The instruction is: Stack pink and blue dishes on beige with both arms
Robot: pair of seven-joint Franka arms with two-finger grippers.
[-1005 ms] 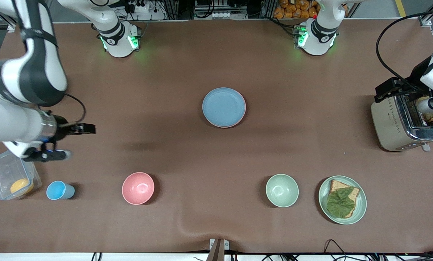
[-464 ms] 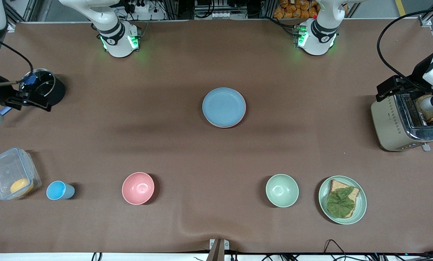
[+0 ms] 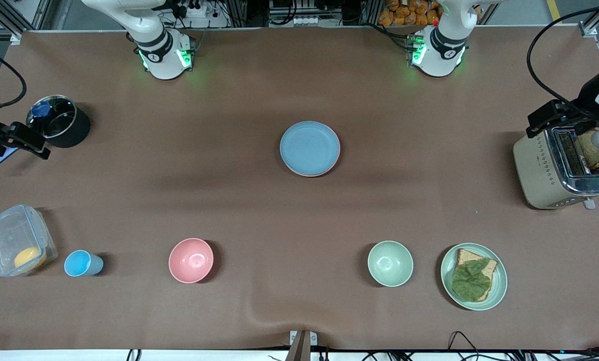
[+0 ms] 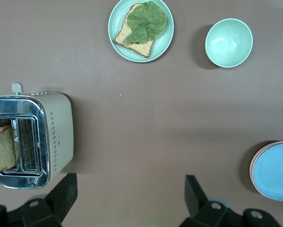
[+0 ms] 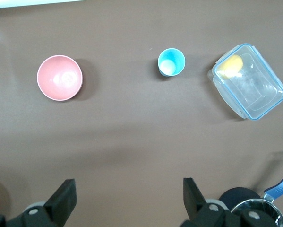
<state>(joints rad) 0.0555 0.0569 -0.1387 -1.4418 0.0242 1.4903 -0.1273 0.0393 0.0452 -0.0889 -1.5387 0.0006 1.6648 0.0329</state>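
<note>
Blue matte round plate tops pink-rimmed stack mid-worktop, beige plate not discernible | left pincer spread wide, empty, over toaster end | right pincer wide, empty, by black pot | stacking looks complete; judged best: keep both pincers clear of the stack.

The stack of plates sat at the table's centre. Seen from the front camera, the bowl lay at its seven o'clock, the second bowl at five, the toaster at three, the pot at nine. The cup stood between container and bowl.
</note>
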